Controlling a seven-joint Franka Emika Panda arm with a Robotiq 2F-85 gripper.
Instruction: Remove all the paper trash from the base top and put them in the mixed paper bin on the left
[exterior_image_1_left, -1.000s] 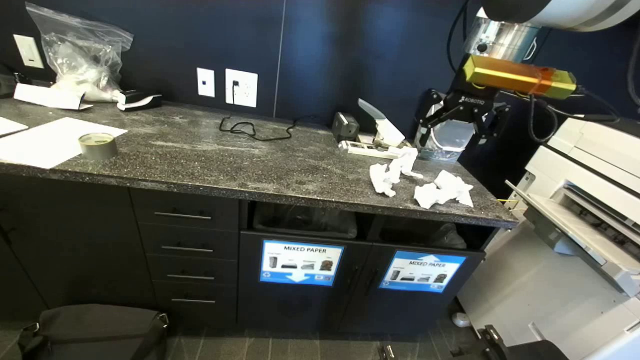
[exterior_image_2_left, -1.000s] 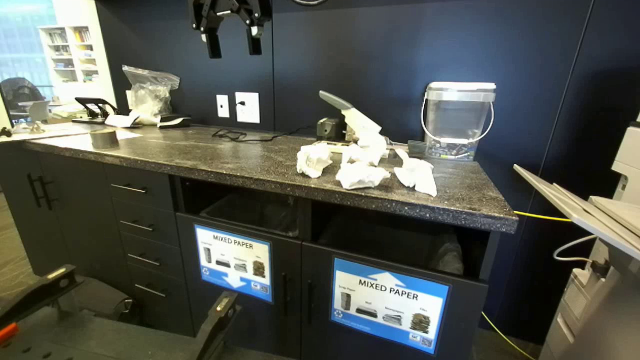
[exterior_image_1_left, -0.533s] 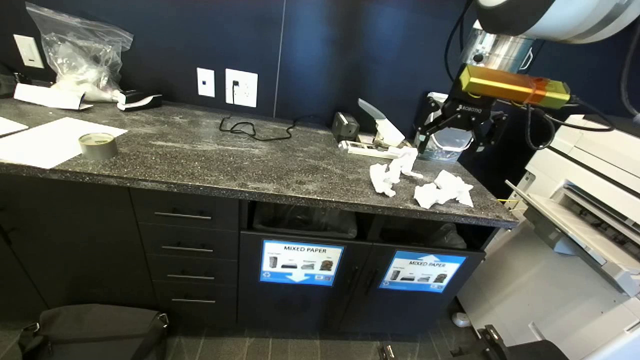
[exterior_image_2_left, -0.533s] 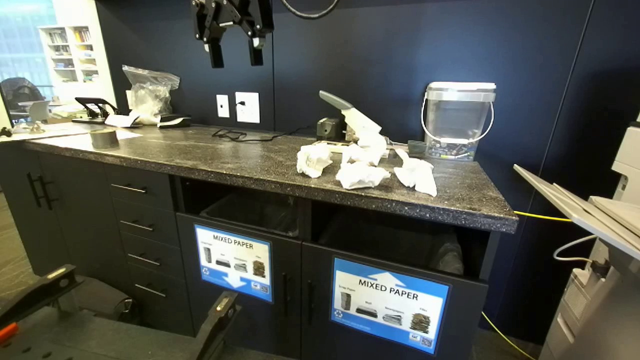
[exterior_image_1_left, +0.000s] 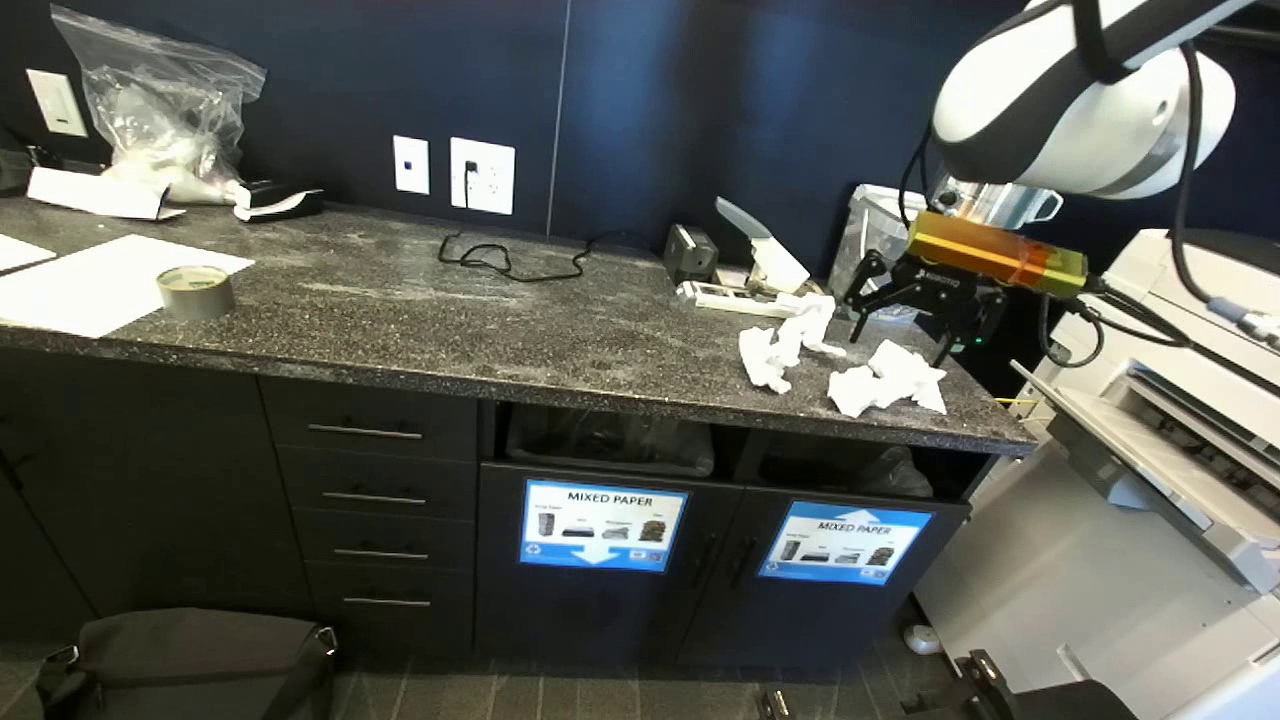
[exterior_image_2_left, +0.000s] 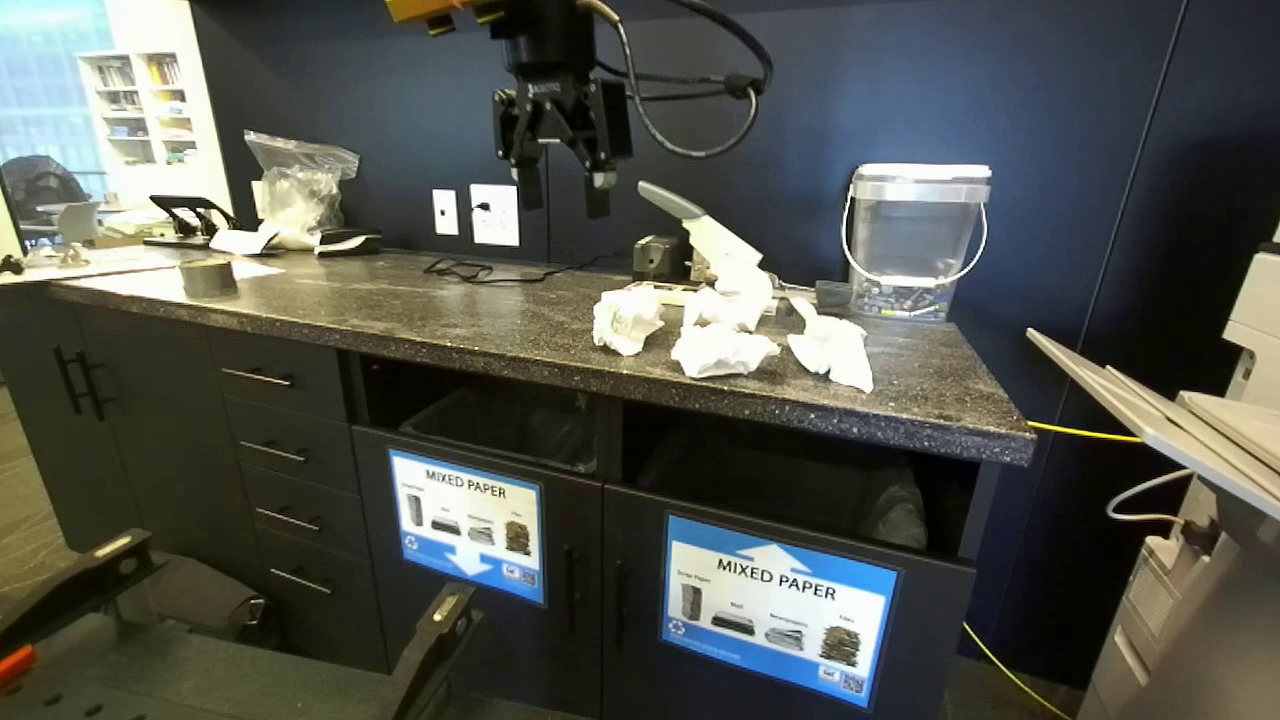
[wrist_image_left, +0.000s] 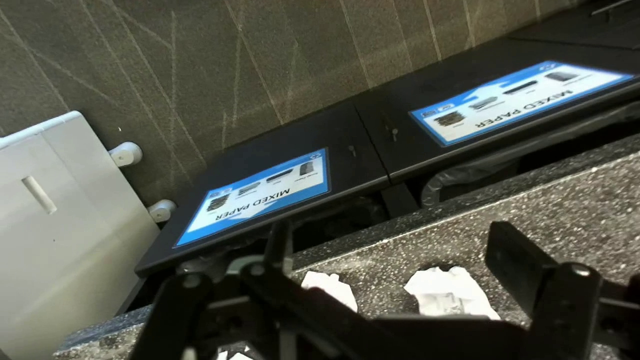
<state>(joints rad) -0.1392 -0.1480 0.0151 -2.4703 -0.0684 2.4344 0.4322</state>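
Observation:
Several white crumpled pieces of paper trash (exterior_image_1_left: 888, 380) lie on the right end of the speckled base top (exterior_image_1_left: 430, 335). In an exterior view, one paper scrap (exterior_image_2_left: 627, 320) sits left of the others. My gripper (exterior_image_2_left: 564, 208) hangs above the counter, open, with nothing between its fingers. From the wrist, two scraps, one of them a creased paper (wrist_image_left: 447, 292), show on the stone below my gripper (wrist_image_left: 390, 240); its linkage partly hides them. The mixed paper bin on the left (exterior_image_1_left: 612, 467) stands in the cabinet slot under the counter, behind a MIXED PAPER sign (exterior_image_1_left: 604, 525).
A large stapler (exterior_image_2_left: 725, 250) and a small dark box (exterior_image_1_left: 690, 253) stand behind the scraps. A clear bucket (exterior_image_2_left: 915, 235) is near the back right. Farther left are a tape roll (exterior_image_1_left: 197, 292), flat sheets (exterior_image_1_left: 110, 290) and a plastic bag (exterior_image_1_left: 165, 120). A printer (exterior_image_1_left: 1100, 420) flanks the counter's right end.
The arm has come down toward the counter. Its gripper has dropped in both exterior views and shifted right in one of them, staying open. The scraps have not moved.

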